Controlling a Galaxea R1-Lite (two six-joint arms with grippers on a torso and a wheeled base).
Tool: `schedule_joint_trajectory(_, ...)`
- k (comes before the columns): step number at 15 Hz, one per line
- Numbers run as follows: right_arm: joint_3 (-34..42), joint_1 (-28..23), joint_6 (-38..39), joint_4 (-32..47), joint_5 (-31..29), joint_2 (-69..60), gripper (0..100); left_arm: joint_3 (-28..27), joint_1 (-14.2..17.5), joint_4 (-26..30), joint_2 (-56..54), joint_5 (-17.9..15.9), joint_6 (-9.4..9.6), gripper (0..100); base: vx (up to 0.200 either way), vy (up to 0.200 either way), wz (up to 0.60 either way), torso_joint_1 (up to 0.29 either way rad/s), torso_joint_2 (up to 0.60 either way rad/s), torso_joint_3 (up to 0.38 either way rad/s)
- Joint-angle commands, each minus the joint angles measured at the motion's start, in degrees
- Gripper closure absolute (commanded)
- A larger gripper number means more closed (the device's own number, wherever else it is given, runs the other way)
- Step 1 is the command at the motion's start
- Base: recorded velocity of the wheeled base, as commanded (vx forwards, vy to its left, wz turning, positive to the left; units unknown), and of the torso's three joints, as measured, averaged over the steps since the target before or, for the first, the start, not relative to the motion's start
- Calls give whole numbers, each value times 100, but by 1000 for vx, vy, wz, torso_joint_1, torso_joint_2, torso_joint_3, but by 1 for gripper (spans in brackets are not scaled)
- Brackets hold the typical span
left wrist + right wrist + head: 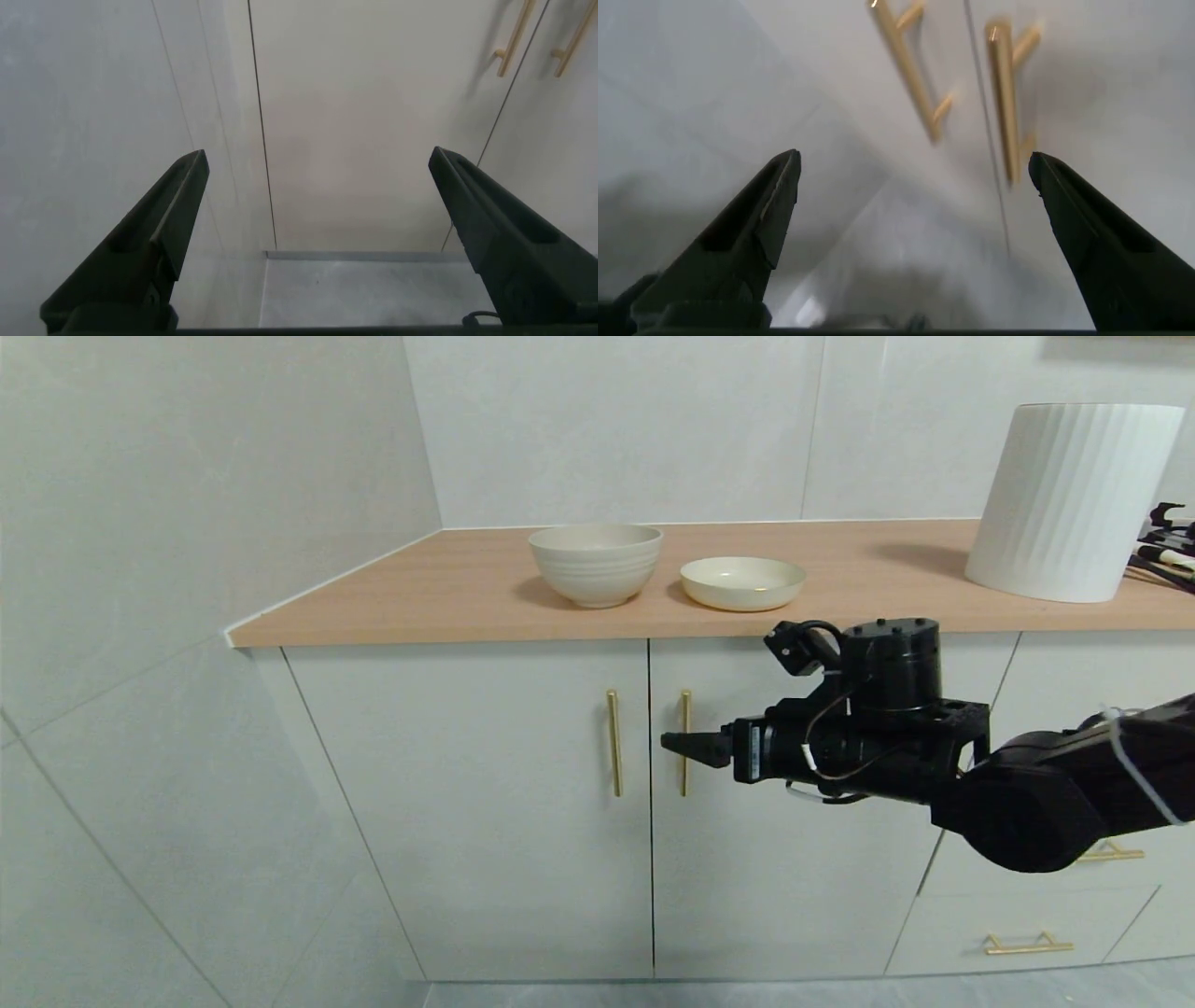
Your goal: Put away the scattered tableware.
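Observation:
A deep cream bowl and a shallow cream dish stand side by side on the wooden countertop. Below them is a two-door cabinet with two upright gold handles at the centre seam. My right gripper hangs in front of the right door, level with its handle. In the right wrist view that gripper is open, holding nothing, with both gold handles just ahead. My left gripper is open and holds nothing, low down and facing the cabinet's left door.
A tall white ribbed container stands at the counter's right end, with dark utensils behind it. A drawer with a gold handle sits low on the right. A tiled wall closes in the left side.

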Motion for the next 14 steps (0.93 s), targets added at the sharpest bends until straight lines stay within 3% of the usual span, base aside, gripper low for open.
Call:
schedule_joint_trajectory(1, -17, -2, -2, -387, -12, 643, 0, 0, 1, -1, 0, 3, 2, 0, 0, 0, 0, 0, 0, 0)
schedule_joint_trajectory(8, -220, -28, 350, -1213, -21, 1206, 0, 0, 1, -1, 0, 3, 2, 0, 0, 0, 0, 0, 0, 0)
schedule_joint_trajectory(14, -395, -37, 675, -1389, 6, 1426, 0, 0, 1, -1, 0, 3, -7, 0, 0, 0, 0, 0, 0, 0)
